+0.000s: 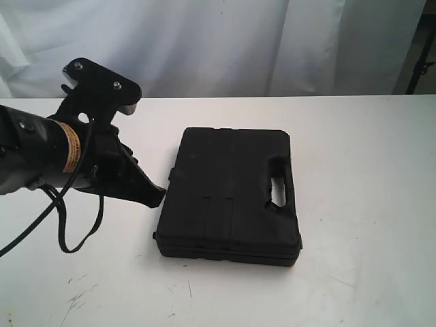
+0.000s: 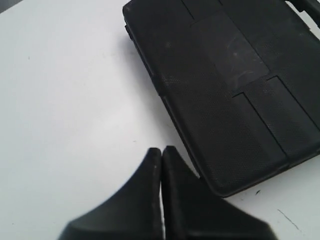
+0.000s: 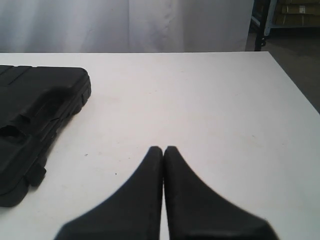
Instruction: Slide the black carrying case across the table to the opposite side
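Note:
The black carrying case (image 1: 231,191) lies flat and closed near the middle of the white table (image 1: 361,177), its handle cutout (image 1: 278,191) toward the right. My left gripper (image 1: 161,193) is shut with nothing in it, its tips well above the table, higher than the case. In the left wrist view the same gripper (image 2: 161,150) appears beside the case (image 2: 235,85), not touching it. My right gripper (image 3: 163,149) is shut and empty over bare table (image 3: 200,100), well apart from the case (image 3: 35,120). It does not show in the exterior view.
A white curtain (image 1: 225,41) hangs behind the table's far edge. The left arm's cable (image 1: 68,225) hangs in a loop below the arm. Small scuff marks (image 1: 78,296) dot the near left of the table. A dark floor and shelving (image 3: 295,20) lie past the table's right edge.

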Robot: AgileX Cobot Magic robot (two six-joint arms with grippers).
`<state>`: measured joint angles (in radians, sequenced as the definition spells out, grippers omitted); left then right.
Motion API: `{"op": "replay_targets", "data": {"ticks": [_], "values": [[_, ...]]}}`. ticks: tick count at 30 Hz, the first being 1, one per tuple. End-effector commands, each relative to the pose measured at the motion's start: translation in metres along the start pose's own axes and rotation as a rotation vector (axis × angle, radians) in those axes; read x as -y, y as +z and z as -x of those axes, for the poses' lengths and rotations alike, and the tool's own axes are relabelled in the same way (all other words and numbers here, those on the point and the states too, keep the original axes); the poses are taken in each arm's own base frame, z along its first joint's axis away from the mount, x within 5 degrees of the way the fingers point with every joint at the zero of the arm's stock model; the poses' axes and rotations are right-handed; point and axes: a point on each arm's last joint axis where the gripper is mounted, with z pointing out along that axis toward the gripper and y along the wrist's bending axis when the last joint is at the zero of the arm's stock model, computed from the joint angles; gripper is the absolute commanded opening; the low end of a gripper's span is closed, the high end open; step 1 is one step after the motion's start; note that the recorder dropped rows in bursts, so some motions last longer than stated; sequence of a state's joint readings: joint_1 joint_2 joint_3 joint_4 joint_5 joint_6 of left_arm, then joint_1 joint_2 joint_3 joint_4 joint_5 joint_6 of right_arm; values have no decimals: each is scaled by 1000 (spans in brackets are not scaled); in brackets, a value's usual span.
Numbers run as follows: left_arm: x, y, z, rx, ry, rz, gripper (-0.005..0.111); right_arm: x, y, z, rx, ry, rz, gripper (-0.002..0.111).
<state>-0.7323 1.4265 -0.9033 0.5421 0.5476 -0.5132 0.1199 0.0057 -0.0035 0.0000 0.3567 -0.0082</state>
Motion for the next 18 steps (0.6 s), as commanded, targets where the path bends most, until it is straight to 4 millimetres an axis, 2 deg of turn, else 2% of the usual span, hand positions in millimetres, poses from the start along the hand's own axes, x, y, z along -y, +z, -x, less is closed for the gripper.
{"op": "replay_targets", "data": {"ticks": [1,10,13,18], "values": [[-1,-3,-2,-8,7,17,0,1,0,0,16,-7,-8,0],[-9,-21,-23,-37,-11,42,0,1,0,0,16,-7,-8,0],[-21,-28,-34,-14,-96,51,0,1,0,0,16,-7,-8,0],[-48,-41,-56,125,-294,22,0,1,0,0,16,-7,-8,0]]}}
